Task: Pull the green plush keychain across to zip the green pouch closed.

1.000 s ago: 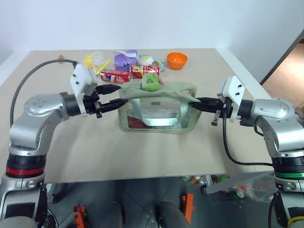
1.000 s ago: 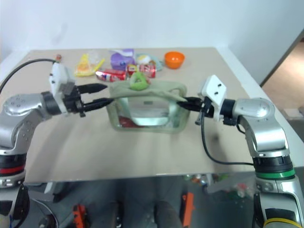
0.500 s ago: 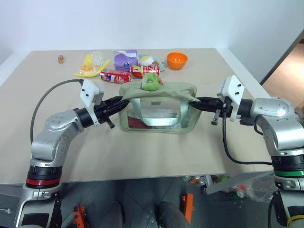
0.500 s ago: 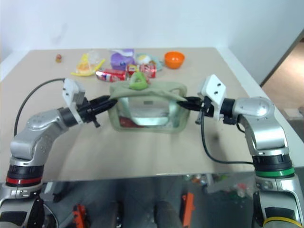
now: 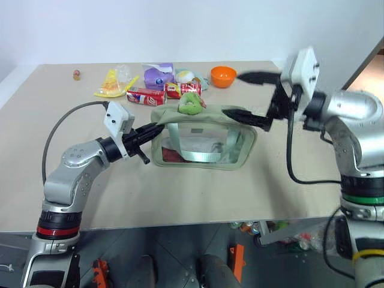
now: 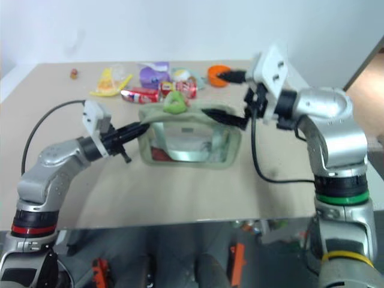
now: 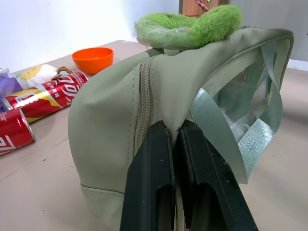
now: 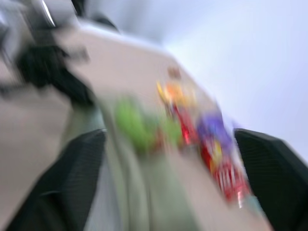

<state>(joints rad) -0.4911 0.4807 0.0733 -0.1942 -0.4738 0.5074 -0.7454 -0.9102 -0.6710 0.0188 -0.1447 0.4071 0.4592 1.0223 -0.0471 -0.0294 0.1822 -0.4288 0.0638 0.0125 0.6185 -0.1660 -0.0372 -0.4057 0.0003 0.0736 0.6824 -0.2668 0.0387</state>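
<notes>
The green plush keychain (image 5: pixel 191 103), a fuzzy lime ring, rests on top of the green pouch (image 5: pixel 203 139) near its left end, so the zip looks not yet drawn across. The pouch, soft sage fabric with clear plastic side panels, stands on the counter (image 5: pixel 180 192), and the left end effector (image 7: pixel 174 144) is clamped on its left end, probably to brace it. The right end effector (image 5: pixel 262 102) hangs above the pouch's right end with its fingers spread wide, holding nothing.

- Right wrist view smeared: green pouch (image 8: pixel 144 192) and cans (image 8: pixel 226 178) reduced to colour patches.
- Pouch contents (image 5: pixel 180 153) behind clear panel unidentifiable.
- Small object (image 5: pixel 76 74) at far bench edge too small to identify.
</notes>
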